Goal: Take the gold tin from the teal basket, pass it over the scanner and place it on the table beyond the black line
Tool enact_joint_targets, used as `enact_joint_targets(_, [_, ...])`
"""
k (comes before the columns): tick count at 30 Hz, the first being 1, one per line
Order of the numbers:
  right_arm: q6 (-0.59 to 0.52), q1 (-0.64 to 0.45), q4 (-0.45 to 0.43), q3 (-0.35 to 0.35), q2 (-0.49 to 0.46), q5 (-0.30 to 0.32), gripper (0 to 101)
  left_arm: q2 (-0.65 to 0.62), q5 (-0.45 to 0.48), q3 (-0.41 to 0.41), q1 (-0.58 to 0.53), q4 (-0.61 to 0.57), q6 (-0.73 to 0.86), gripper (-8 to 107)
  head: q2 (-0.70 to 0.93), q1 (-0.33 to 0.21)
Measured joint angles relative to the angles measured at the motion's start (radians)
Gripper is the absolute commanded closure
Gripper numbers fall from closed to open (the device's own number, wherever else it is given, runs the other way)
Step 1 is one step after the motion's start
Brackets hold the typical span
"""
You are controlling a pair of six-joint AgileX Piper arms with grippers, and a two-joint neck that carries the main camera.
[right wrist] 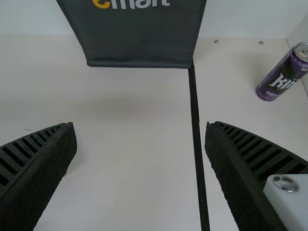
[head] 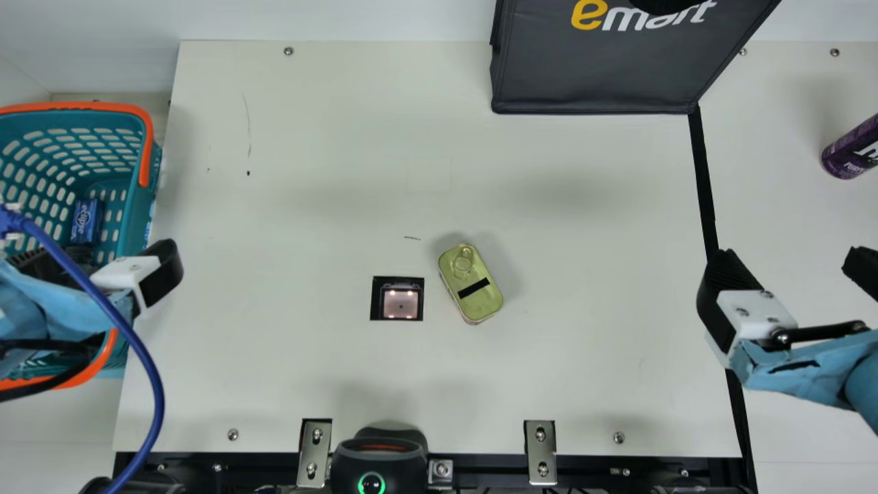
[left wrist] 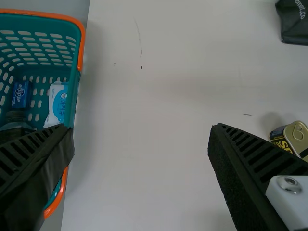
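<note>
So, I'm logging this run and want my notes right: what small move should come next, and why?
Probably bring the right pincer over the gold tin: that pincer is open, and the tin lies ungripped between the scanner and the black line.

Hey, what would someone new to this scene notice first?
Probably the teal basket with its orange rim, at the main view's left edge. Next, the big dark bag at the back, over the black line's far end. Then the gold tin, lying alone beside the scanner.
</note>
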Motion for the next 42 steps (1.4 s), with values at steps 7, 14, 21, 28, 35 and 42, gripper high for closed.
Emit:
enact_joint_targets(7, [0.0,0.0,0.0,0.0,0.0,0.0,6,0.0,0.0,0.0,0.0,0.0,0.0,9,0.0,0.0])
enact_joint_targets(14, [-0.014,0.022,0.014,0.001,0.034,0.0,6,0.0,0.0,0.0,0.0,0.0,0.0,9,0.0,0.0])
enact_joint_targets(21, [-0.05,0.09,0.03,0.01,0.093,0.004,6,0.0,0.0,0.0,0.0,0.0,0.0,9,0.0,0.0])
enact_joint_targets(28, [-0.07,0.192,0.033,0.047,0.142,0.008,6,0.0,0.0,0.0,0.0,0.0,0.0,9,0.0,0.0])
enact_joint_targets(35, [-0.006,0.319,-0.005,0.082,0.191,0.003,6,0.0,0.0,0.0,0.0,0.0,0.0,9,0.0,0.0])
enact_joint_targets(42, [0.16,0.456,-0.075,0.13,0.266,-0.033,6,0.0,0.0,0.0,0.0,0.0,0.0,9,0.0,0.0])
